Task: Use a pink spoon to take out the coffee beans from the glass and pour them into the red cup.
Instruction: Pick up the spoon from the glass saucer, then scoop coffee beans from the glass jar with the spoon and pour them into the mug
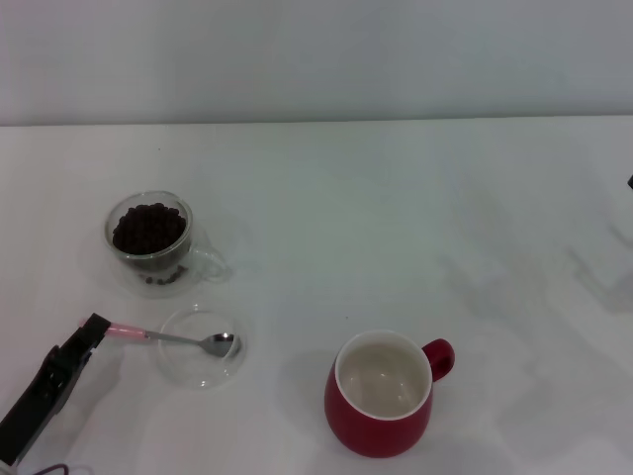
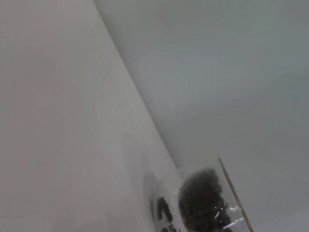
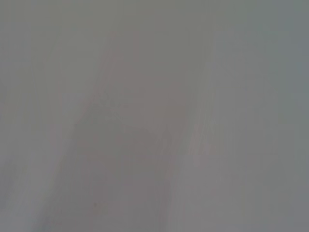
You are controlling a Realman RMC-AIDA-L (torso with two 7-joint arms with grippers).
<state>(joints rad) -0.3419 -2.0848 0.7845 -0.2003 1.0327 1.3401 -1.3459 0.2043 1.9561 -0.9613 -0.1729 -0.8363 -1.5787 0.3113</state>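
Note:
The pink spoon (image 1: 163, 337) lies with its metal bowl on a flat clear glass disc (image 1: 201, 348), its pink handle pointing left. My left gripper (image 1: 91, 329) is at the front left, its tip right at the end of the pink handle. The glass (image 1: 150, 237) stands behind the spoon, filled with coffee beans (image 1: 148, 227). It also shows in the left wrist view (image 2: 203, 203). The red cup (image 1: 382, 396) stands at the front centre, upright, its cream inside bare and its handle to the right. My right gripper is out of view.
The white table (image 1: 396, 218) runs back to a pale wall. A small dark sliver (image 1: 630, 182) shows at the right edge of the head view. The right wrist view shows only a blank pale surface.

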